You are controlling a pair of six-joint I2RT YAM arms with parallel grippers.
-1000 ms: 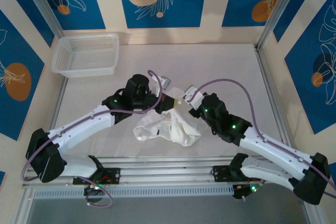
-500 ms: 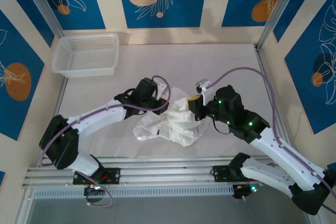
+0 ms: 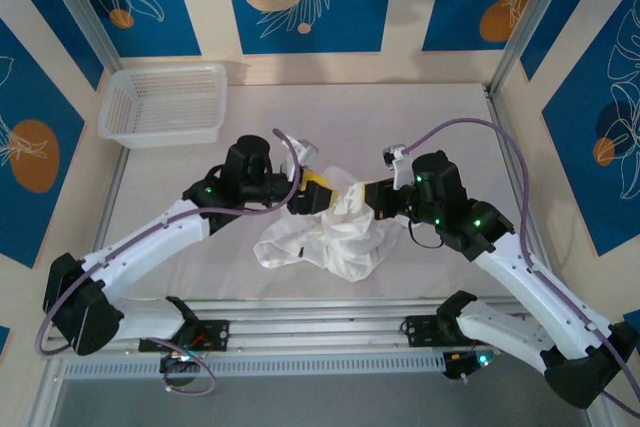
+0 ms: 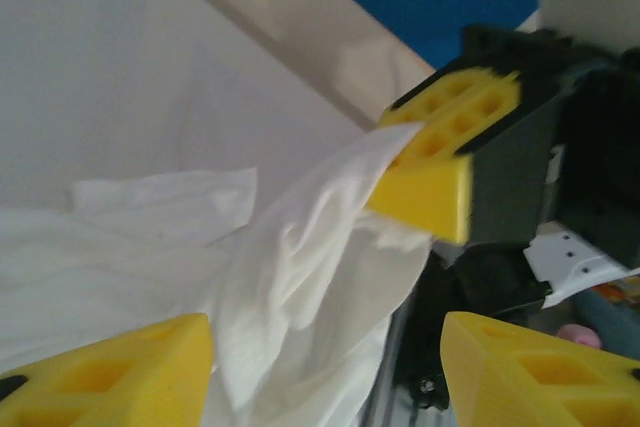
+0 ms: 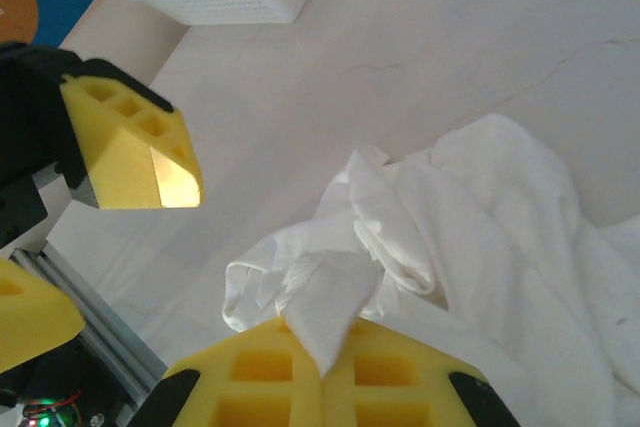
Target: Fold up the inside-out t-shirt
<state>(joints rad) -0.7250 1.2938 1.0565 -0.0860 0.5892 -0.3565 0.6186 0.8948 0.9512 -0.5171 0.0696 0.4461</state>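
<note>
- Top external view: the table (image 3: pixel 420 117) is a pale, flat surface. The inside-out t-shirt (image 3: pixel 330 242) lies on it in a crumpled heap near the front edge, between the two arms and well apart from the mesh basket (image 3: pixel 165 102) at the far left corner.
- The shirt is thin, wrinkly white cloth, far larger than either gripper. I judge it light and limp, with no stiffness of its own. It will sag and bunch below any single held point, drag across the table rather than glide, and its layers may cling together.
- The right gripper (image 5: pixel 320 352) has its jaws closed on a small tongue of the fabric. This draws a peak of cloth up out of the heap while the rest trails down onto the table.
- The left gripper (image 4: pixel 325 367) has its jaws standing apart and holds nothing. It faces the taut strip of cloth that runs to the right gripper, close beside it.
- The pinched tongue is perhaps a hem or sleeve edge; the folds hide which.
- A good hold would be a single layer at a true edge, either hem or shoulder. The second hold should sit well along that same edge, so the cloth spreads flat between the two instead of roping.
</note>
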